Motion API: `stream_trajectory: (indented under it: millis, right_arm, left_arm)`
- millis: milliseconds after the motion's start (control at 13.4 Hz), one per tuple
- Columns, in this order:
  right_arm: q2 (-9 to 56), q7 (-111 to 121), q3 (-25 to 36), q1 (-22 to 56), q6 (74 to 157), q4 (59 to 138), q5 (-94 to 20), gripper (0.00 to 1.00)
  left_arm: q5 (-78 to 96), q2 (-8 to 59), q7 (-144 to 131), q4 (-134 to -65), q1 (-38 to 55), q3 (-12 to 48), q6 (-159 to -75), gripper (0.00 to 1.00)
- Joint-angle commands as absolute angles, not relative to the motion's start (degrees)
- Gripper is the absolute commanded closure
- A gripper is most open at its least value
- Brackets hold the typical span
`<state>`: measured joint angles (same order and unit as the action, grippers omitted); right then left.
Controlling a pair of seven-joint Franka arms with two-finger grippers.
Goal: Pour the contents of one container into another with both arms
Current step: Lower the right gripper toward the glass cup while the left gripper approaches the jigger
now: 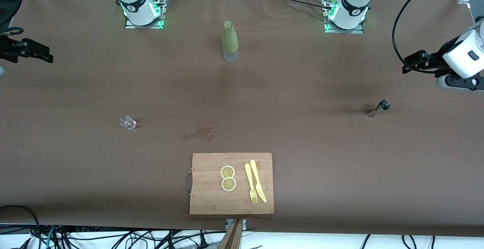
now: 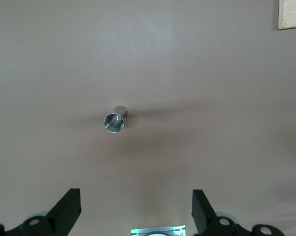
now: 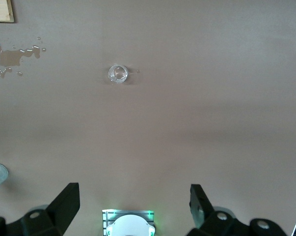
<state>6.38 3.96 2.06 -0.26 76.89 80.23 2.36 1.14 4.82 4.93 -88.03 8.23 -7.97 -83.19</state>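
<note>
1. Hanging high at the left arm's end of the table: left gripper, fingers spread wide, holding nothing, looking straight down on the metal cup.
2. Hanging likewise at the right arm's end: right gripper, fingers equally wide apart, carrying nothing, looking down on the small clear glass.
3. Standing upright on the brown table, untouched: the metal cup toward the left arm's end, the clear glass toward the right arm's end, well apart from each other.
4. Standing between the two arm bases, farther from the front camera than either cup: a green bottle, also untouched.
5. Lying between glass and cup, nearer the front camera than the bottle: a wet spill, just above a wooden board bearing two lemon slices, a yellow fork and knife.
6. Judging progress: nothing grasped, nothing lifted, no pouring under way; looking like the very start.
7. Remaining, by that judgement: descending onto each container, gripping, bringing the two together, tipping one into the other.
</note>
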Motion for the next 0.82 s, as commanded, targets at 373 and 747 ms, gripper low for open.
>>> stream_trajectory:
  millis: [373,747]
  right_arm:
    - [6.1,3.8,2.9,0.8,76.6,80.4,2.3,0.0]
    - [6.1,3.8,2.9,0.8,76.6,80.4,2.1,0.0]
  left_arm:
    - [-2.2,4.9,5.4,-86.6,7.7,-8.3,-79.2,0.0]
    - [-2.3,5.1,5.6,-86.8,6.6,-8.5,-80.4,0.0]
